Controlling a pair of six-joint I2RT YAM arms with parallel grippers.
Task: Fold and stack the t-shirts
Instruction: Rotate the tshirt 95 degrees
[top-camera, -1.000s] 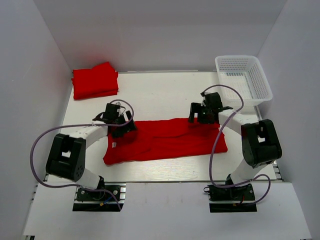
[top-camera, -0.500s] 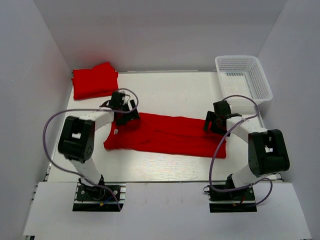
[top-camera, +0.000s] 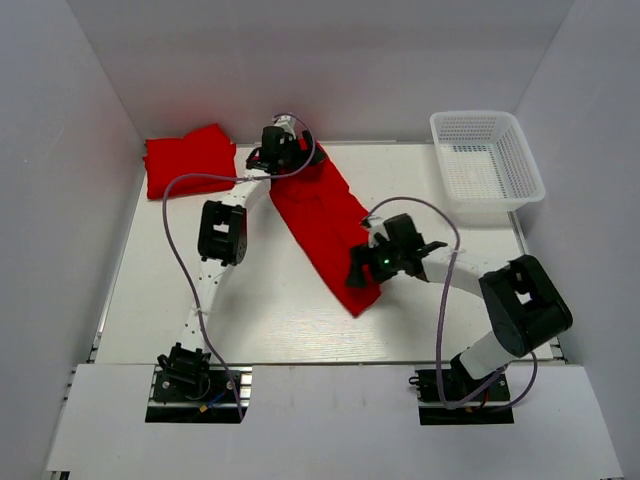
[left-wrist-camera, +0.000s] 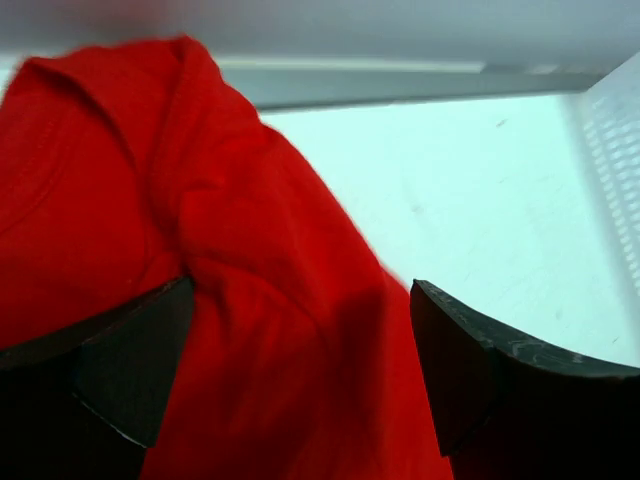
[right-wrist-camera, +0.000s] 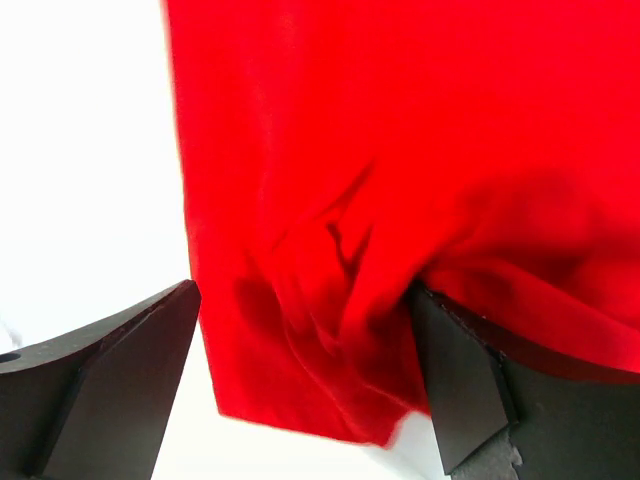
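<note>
- You have one t-shirt in hand, folded lengthwise into a long red strip. It lies slantwise on the table, running from the back edge toward the middle.
- The left gripper is stretched out to the far end of that strip, near the back wall. In its wrist view, cloth is bunched up in the gap, heaped against the left-hand finger. The jaws stand wide open, so they are not pinching the cloth but only straddling it.
- The right gripper sits on the near end of the strip. Its jaws also stand wide open, with wrinkled cloth filling the space and the hem just below, so it is not gripping the cloth either.
- The finished pile of red cloth rests in the back-left corner, just beside the far end of the strip but apart from it. The white basket stands at the back right, well away.
- My reading is that the lengthwise folds are done and the crosswise fold is the step in hand.
- Next, make sure the near end is firmly gripped and carry it up over the far end, keeping the edges matched. Smooth the cloth so it does not bunch, then move the bundle onto the pile.
</note>
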